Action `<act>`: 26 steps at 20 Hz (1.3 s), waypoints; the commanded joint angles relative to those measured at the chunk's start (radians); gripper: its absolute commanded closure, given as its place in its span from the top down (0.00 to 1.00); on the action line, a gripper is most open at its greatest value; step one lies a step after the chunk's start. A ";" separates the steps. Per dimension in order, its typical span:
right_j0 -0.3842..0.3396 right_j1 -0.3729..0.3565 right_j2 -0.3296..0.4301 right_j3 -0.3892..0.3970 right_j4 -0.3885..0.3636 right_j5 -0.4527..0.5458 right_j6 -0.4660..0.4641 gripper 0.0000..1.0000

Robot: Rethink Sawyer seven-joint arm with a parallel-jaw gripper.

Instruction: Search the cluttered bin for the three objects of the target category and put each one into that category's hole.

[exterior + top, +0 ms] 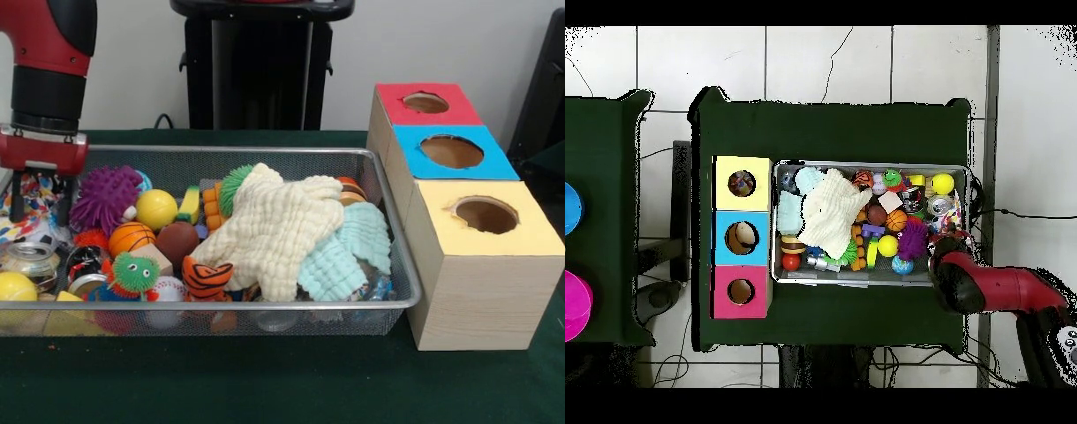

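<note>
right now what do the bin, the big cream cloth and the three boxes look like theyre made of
Bin: fine metal wire mesh with a shiny rim; you can see through its walls.
Cream cloth: soft puckered fabric, probably cotton muslin, matte and crinkled.
Boxes: pale wood or wood-look board with visible grain, tops covered in matte red, blue and yellow sheet, likely paper.

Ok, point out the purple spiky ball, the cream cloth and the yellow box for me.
purple spiky ball (105, 199): front view, middle of its spiky body.
cream cloth (274, 231): front view, centre of the quilted fabric.
yellow box (530, 231): front view, bare yellow top beside the hole.
</note>
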 commanded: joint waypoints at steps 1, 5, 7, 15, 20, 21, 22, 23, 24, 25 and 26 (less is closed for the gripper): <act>-0.075 0.037 0.074 -0.081 -0.040 0.175 -0.162 1.00; -0.088 0.032 0.093 -0.076 -0.042 0.190 -0.167 1.00; -0.086 0.033 0.092 -0.077 -0.048 0.189 -0.156 1.00; -0.080 0.036 0.087 -0.074 -0.061 0.190 -0.135 0.00; -0.073 0.039 0.084 -0.074 -0.065 0.183 -0.119 0.00; -0.075 0.040 0.086 -0.074 -0.064 0.182 -0.119 0.00; -0.074 0.041 0.087 -0.073 -0.062 0.183 -0.117 0.00; -0.072 0.042 0.087 -0.072 -0.060 0.184 -0.116 0.00; -0.061 0.041 0.082 -0.070 -0.057 0.183 -0.104 0.00; -0.050 0.040 0.076 -0.067 -0.055 0.182 -0.093 0.00; -0.022 0.041 0.057 -0.064 -0.049 0.188 -0.068 0.00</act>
